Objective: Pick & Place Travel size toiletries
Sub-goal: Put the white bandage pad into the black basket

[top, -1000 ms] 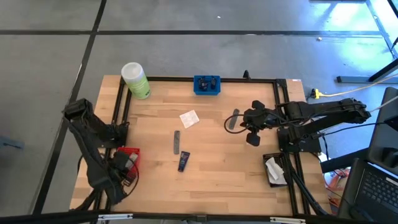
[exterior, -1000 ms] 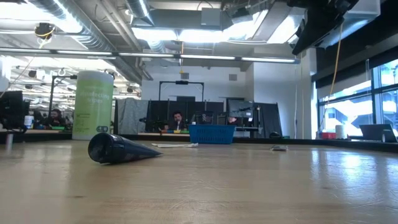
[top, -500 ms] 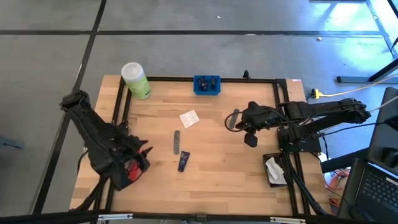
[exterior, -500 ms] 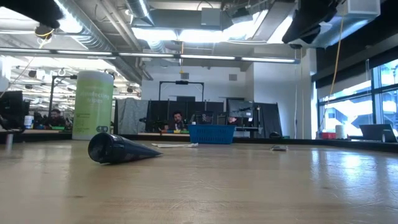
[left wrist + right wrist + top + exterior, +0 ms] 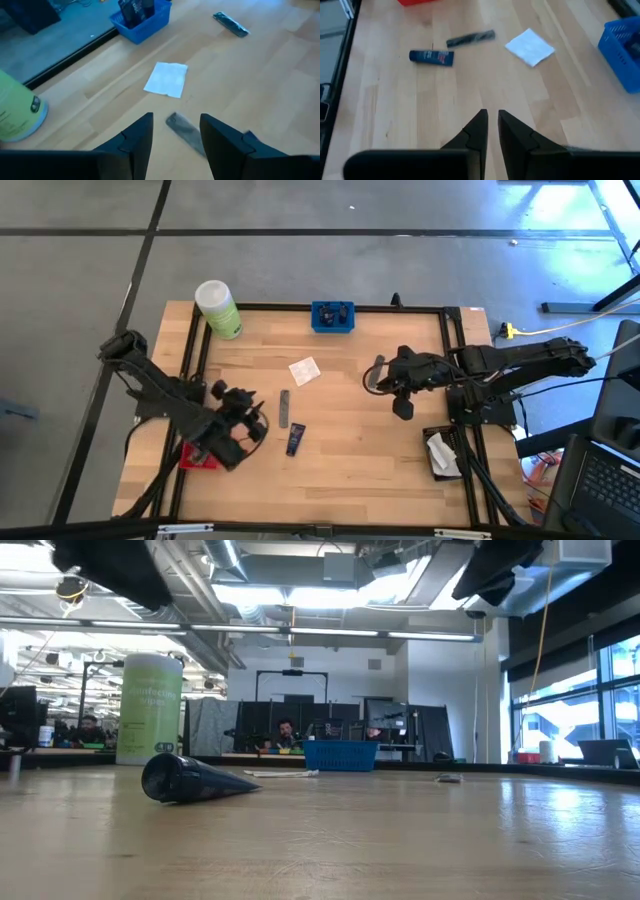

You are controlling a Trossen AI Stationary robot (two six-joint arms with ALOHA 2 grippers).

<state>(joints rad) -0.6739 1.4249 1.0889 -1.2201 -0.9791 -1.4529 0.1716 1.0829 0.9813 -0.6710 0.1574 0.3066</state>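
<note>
Left hand point(image 5: 243, 420) spread, empty, near grey tube point(image 5: 284, 408) (light, slim, slippery); best pinched mid-length. Right hand point(image 5: 378, 377) slightly parted, empty.

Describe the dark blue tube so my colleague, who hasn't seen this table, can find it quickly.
Start at the wooden table and go to its middle, a little toward the front edge. The dark blue tube lies just in front of a slim grey strip. It is the only blue, rounded thing there; the white sachet farther back is flat.
</note>
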